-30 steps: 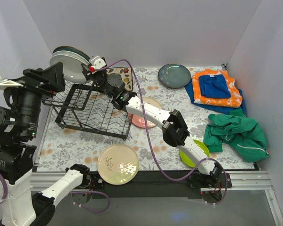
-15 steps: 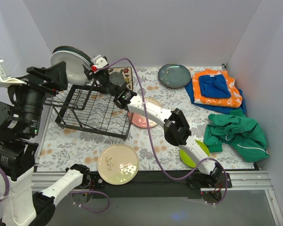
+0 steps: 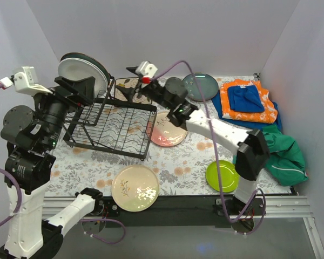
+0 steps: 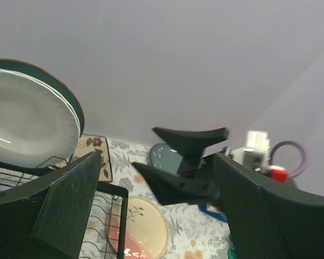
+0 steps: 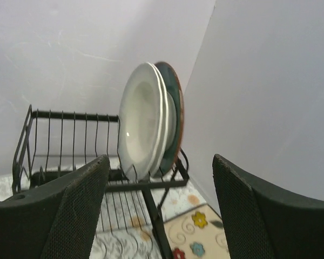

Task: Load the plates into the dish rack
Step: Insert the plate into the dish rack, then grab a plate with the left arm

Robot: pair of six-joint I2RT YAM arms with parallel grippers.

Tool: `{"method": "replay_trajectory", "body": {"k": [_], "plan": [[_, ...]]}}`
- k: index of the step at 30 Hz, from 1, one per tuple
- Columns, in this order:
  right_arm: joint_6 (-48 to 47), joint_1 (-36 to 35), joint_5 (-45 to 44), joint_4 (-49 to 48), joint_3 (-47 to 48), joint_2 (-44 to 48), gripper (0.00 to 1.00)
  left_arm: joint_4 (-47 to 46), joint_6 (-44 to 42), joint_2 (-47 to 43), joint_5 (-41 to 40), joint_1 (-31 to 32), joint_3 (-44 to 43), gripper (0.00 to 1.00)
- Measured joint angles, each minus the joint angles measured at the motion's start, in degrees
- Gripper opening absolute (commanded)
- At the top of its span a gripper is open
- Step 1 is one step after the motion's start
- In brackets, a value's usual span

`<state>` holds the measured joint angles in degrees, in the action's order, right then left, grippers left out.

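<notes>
A black wire dish rack (image 3: 109, 129) sits at the left of a floral tablecloth (image 3: 178, 162). Three plates stand upright at its far end: two white deep plates (image 5: 143, 121) in front of one dark plate (image 5: 174, 97). Five more lie flat on the cloth – a pink-cream plate (image 3: 167, 130) just right of the rack, a cream sprig plate (image 3: 135, 188) at the near edge, a lime green plate (image 3: 222, 175), a blue-grey plate (image 3: 200, 86) at the back, and a square flowered plate behind the rack. The left gripper (image 4: 156, 159) and right gripper (image 5: 161, 162) hang near the rack – fingers spread wide, holding nothing
</notes>
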<state>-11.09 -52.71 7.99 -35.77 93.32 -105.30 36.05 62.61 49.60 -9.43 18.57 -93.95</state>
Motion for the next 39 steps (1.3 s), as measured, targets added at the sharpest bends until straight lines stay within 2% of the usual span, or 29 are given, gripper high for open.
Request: {"method": "replay_trajectory", "body": {"k": [5,9,14,17,20,23,28,33,39], "plan": [[3.91,11.02,13.03,6.49,-11.06,11.13,0.84,0.44,2.73,0.63,5.03,0.0,4.76,0.83],[4.68,20.5,24.63,17.33,-17.33,14.47,0.84,1.11,4.5,2.56,10.45,0.0,7.23,0.83],[-4.07,24.13,35.76,36.09,-26.4,18.23,0.84,1.68,6.49,6.45,17.53,0.0,8.96,0.83],[-12.55,22.86,39.74,47.28,-30.05,21.0,0.84,2.1,7.26,7.69,21.27,0.0,11.06,0.82],[-27.04,21.0,42.58,58.38,-32.57,23.04,0.85,2.82,8.17,8.04,24.61,0.0,13.84,0.82],[-42.12,18.71,44.52,65.51,-37.11,25.86,0.85,3.61,9.29,8.04,26.91,0.0,16.11,0.82],[-62.47,9.75,44.87,72.37,-40.39,28.33,0.74,4.74,11.52,8.0,28.76,0.0,17.55,0.82],[-73.7,-2.47,44.76,73.53,-39.71,24.68,0.57,6.69,13.44,7.15,28.89,0.0,17.55,0.82],[-79.19,-11.39,41.44,73.79,-36.39,16.02,0.5,10.84,15.1,4.24,27.28,0.0,17.57,0.82]]}}
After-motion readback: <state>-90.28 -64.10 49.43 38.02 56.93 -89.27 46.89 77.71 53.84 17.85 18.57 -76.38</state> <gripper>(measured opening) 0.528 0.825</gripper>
